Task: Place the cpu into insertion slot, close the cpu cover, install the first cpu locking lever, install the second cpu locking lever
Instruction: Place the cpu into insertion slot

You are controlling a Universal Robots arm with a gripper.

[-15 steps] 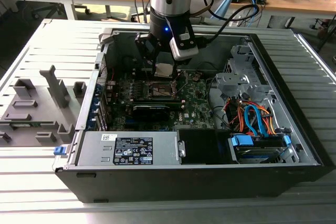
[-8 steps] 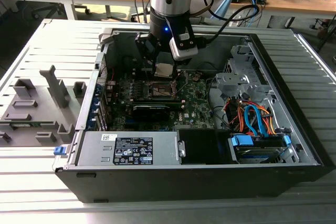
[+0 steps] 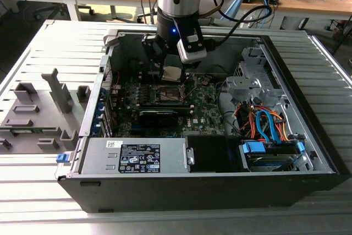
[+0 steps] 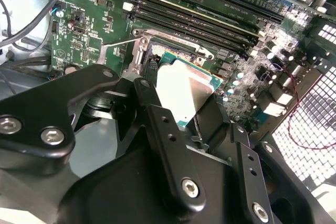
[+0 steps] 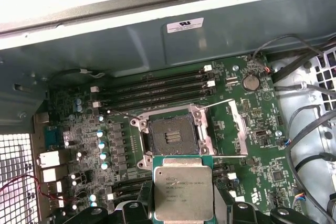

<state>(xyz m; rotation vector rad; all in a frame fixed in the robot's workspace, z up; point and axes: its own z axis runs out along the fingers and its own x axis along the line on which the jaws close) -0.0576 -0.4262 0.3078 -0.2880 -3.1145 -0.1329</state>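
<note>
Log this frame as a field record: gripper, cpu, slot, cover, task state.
gripper: gripper shut on the cpu, over the green board inside the open case
cpu: metal top up, held clear of the board, not seated
insertion slot: insertion slot empty, dark centre exposed
cpu cover: cpu cover appears swung open beside the slot, not lying over it
task state: cpu not yet placed; cover not closed
</note>
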